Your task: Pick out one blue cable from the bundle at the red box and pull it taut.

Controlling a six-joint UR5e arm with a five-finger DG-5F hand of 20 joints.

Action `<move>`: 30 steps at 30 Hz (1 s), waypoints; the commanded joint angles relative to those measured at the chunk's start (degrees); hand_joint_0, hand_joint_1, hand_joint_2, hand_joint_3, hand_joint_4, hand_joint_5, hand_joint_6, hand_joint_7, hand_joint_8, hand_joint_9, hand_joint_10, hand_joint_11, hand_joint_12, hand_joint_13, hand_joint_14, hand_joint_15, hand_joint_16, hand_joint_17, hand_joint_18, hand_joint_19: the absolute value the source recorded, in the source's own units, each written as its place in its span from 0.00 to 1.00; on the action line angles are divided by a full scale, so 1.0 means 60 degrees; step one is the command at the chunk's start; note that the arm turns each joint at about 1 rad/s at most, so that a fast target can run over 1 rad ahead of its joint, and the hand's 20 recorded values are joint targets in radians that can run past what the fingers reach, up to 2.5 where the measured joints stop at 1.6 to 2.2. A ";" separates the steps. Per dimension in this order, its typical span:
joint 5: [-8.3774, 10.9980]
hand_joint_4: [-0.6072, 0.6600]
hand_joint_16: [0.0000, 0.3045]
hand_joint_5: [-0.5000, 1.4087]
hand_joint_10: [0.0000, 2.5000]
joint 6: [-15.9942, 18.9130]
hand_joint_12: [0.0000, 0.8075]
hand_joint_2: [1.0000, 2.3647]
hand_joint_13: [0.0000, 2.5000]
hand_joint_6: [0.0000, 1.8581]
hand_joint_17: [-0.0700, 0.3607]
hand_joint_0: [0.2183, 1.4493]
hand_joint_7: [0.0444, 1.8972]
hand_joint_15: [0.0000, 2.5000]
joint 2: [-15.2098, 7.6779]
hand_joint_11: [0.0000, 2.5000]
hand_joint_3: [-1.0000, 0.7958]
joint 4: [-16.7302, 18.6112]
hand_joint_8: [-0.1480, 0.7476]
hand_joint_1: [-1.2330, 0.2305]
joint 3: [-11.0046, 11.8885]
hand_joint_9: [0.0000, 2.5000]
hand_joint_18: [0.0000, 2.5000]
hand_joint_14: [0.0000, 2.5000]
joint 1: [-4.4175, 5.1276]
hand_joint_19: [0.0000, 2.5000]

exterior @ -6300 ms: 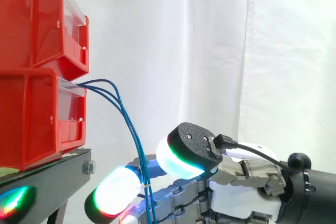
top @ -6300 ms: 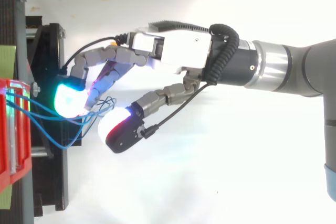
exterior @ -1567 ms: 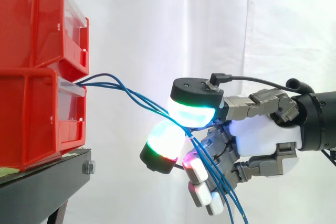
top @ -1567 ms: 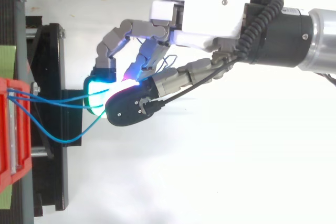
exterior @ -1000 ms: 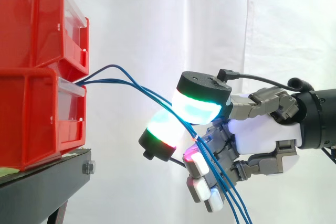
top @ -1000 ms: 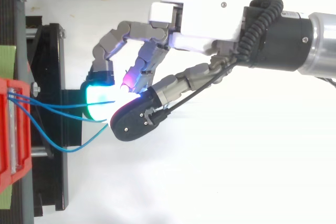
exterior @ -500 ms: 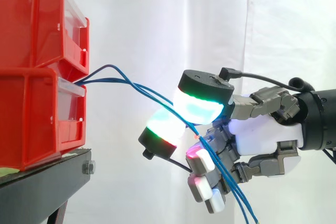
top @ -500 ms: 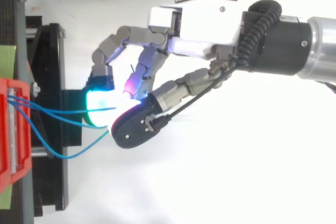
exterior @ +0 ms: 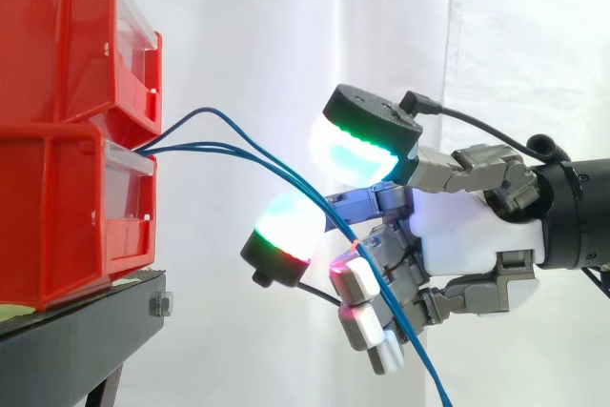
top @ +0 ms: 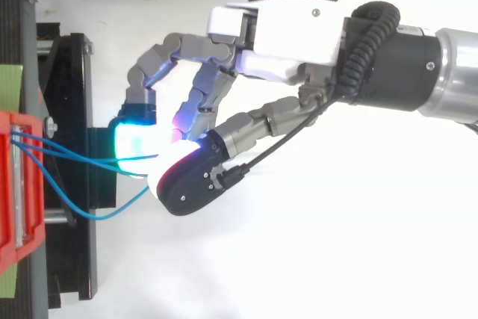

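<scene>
Three thin blue cables (exterior: 238, 154) leave the front of the lower red bin (exterior: 67, 216) and slope down to the right into my hand (exterior: 467, 235). They cross the green-glowing finger, run past the curled lower fingers with a red glow at one tip, and drop out of the bottom edge. The thumb pad stands lifted a little above the cables. In the top view the cables (top: 75, 158) run from the red bin (top: 15, 184) in between thumb and finger pads of the hand (top: 284, 28). One cable sags in a lower loop.
A second red bin (exterior: 67, 35) is stacked on the lower one. Both sit on a black stand (exterior: 86, 321), whose edge (top: 75, 72) lies just left of the fingertips. A white curtain hangs behind.
The thumb pad has risen off the cables, widening the gap to the finger pad below. The hand has risen, and one cable arcs higher at the bin.
</scene>
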 commanded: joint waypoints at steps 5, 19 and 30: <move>0.0022 0.59 0.21 0.19 0.01 0.0000 0.53 0.00 0.46 0.48 0.49 0.16 0.40 0.23 -0.0007 0.28 0.28 0.0125 0.54 0.35 -0.0142 0.49 0.42 0.01 0.0033 0.24; 0.0066 0.53 0.16 0.19 0.01 0.0205 0.46 0.00 0.44 0.47 0.42 0.35 0.45 0.24 0.0008 0.29 0.28 0.0316 0.48 0.29 -0.0216 0.47 0.38 0.01 0.0121 0.26; 0.0022 0.39 0.16 0.18 0.01 0.0293 0.44 0.01 0.44 0.51 0.42 0.43 0.51 0.24 0.0008 0.30 0.37 0.0550 0.49 0.26 -0.0216 0.47 0.39 0.01 0.0180 0.25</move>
